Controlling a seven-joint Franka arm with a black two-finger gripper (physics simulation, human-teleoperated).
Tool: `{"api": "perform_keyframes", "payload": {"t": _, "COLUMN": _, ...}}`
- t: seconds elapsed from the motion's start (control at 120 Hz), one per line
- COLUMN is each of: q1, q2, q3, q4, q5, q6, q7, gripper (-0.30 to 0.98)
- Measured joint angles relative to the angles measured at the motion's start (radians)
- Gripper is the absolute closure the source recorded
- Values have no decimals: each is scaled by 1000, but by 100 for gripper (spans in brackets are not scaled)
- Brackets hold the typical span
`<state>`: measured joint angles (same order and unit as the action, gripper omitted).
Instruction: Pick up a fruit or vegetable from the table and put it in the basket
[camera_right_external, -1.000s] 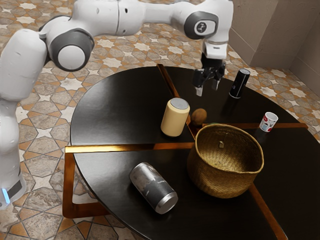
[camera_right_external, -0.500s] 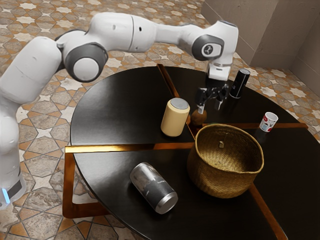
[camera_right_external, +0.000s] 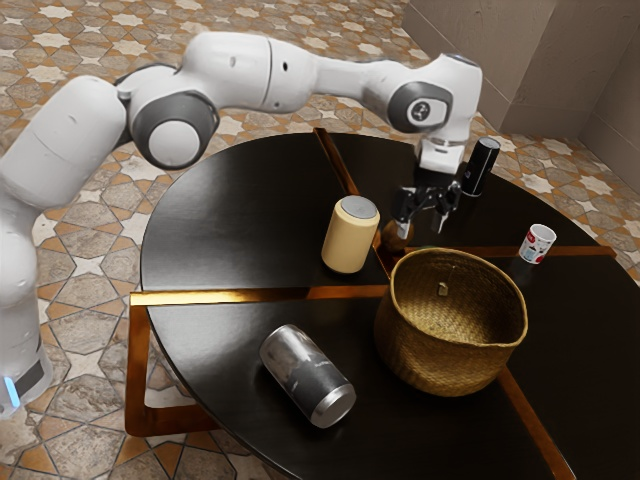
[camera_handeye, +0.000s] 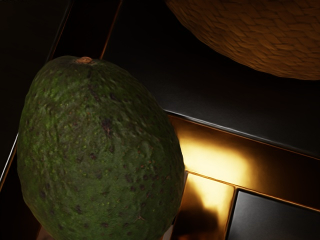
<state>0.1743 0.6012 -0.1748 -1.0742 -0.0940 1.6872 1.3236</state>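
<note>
With its fingers spread, the end effector (camera_right_external: 421, 226) stood close to the avocado (camera_handeye: 100, 150), which lay on the surface (camera_right_external: 240, 220) slightly toward the cream canister (camera_right_external: 350, 238), so centring probably had to precede closure.

- Avocado (camera_handeye: 100, 150): green, speckled dark; brown stem end.
- Basket (camera_right_external: 450, 362): golden-brown, woven pattern throughout.
- Tabletop (camera_right_external: 240, 220): black; inlaid strips (camera_right_external: 230, 297) copper-brown, bright gold at highlights.
- Upright canister (camera_right_external: 350, 240): cream-yellow, grey top.
- Lying can (camera_right_external: 305, 375): silver and dark grey bands, mottled boundary.
- Tall cylinder (camera_right_external: 481, 168): black, pale grey top.
- Cup (camera_right_external: 536, 245): white, red patches in print.
- Arm (camera_right_external: 230, 70): white, dark grey joint rings.
- Gripper (camera_right_external: 422, 226): black.
- Floor (camera_right_external: 80, 235): beige, grey, orange-brown; star-pattern tiling.
- Wall (camera_right_external: 535, 60): grey-brown.
</note>
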Motion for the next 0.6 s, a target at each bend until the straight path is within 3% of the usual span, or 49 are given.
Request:
{"api": "perform_keyframes", "payload": {"t": 0.35, "q1": -9, "q2": 24, "q3": 6, "q4": 7, "q5": 2, "q6": 16, "q7": -6, "gripper": 1}}
{"api": "perform_keyframes", "payload": {"t": 0.6, "q1": -21, "q2": 69, "q3": 0, "q4": 76, "q5": 84, "q6": 22, "q7": -125, "gripper": 0}}
